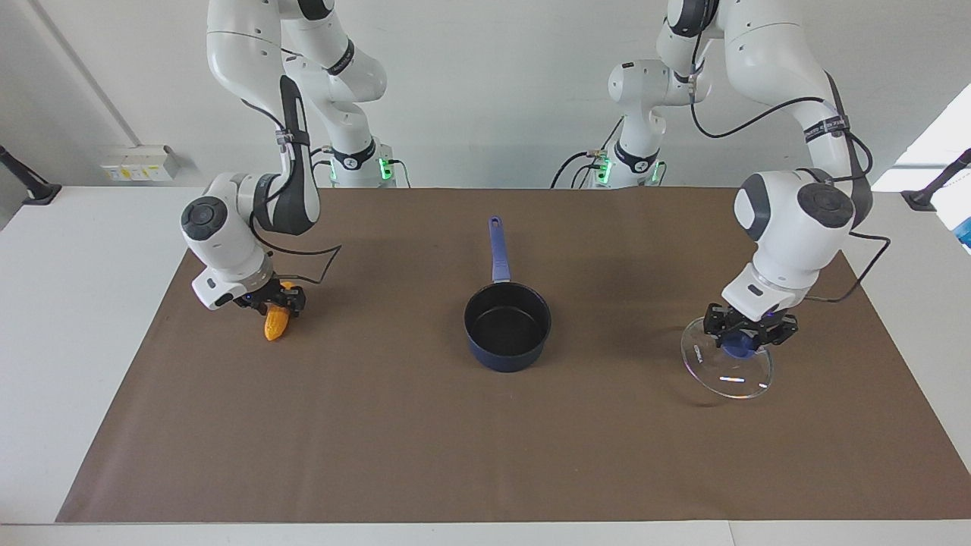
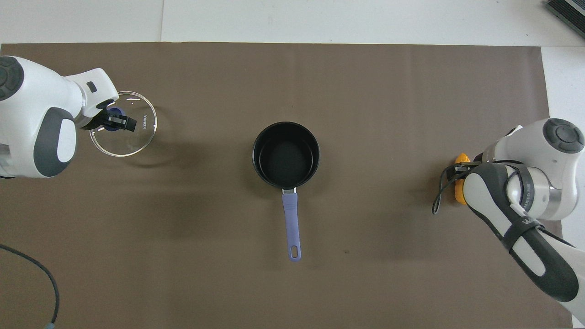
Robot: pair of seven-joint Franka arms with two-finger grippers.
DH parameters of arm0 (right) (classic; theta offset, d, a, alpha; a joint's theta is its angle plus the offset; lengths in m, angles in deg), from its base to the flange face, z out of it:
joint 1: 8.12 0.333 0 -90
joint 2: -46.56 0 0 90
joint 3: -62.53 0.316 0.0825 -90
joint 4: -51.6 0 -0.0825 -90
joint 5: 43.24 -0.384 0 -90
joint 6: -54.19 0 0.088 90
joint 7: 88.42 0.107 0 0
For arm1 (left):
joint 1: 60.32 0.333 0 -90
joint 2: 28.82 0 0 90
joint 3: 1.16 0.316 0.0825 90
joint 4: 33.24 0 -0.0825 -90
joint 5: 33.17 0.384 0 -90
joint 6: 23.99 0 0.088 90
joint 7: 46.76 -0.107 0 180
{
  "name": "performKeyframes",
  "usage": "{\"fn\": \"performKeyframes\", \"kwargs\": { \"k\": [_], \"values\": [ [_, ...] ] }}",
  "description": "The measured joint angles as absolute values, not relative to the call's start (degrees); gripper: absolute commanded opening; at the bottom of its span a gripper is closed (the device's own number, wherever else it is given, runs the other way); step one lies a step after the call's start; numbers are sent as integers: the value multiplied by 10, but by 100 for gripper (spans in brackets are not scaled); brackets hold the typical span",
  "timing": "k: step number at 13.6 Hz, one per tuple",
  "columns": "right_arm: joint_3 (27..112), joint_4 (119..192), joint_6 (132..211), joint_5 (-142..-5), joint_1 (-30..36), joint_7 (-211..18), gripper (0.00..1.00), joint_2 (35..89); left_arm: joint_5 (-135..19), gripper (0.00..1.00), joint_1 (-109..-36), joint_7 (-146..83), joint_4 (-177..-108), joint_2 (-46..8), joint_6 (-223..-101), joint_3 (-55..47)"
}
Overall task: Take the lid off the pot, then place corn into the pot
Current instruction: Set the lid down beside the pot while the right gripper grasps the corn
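The dark blue pot (image 1: 507, 326) (image 2: 286, 155) stands uncovered in the middle of the mat, its long handle (image 1: 498, 246) pointing toward the robots. My left gripper (image 1: 740, 345) (image 2: 114, 122) is shut on the blue knob of the glass lid (image 1: 727, 375) (image 2: 132, 137). It holds the lid tilted, low over the mat at the left arm's end. The orange corn (image 1: 274, 326) (image 2: 460, 159) lies on the mat at the right arm's end. My right gripper (image 1: 274, 301) (image 2: 461, 169) is down on the corn's upper part and closing on it.
A brown mat (image 1: 485, 455) covers most of the white table (image 1: 76, 318). Black stands sit at the table's corners nearest the robots (image 1: 30, 189) (image 1: 929, 193). Bare mat lies between the pot and each gripper.
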State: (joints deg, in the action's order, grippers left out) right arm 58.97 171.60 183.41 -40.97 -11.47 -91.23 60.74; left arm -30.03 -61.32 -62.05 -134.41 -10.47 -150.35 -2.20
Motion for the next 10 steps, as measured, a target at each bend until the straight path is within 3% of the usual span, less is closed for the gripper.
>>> {"fn": "performKeyframes", "kwargs": {
  "k": [5,10],
  "values": [
    [599,1652,1810,-409,-111,-912,0,604,-301,0,-584,-659,-1365,-96,-1538,-22],
    [613,1495,1611,-411,-64,-827,0,579,-301,0,-577,-664,-1377,-80,-1560,-23]
  ]
}}
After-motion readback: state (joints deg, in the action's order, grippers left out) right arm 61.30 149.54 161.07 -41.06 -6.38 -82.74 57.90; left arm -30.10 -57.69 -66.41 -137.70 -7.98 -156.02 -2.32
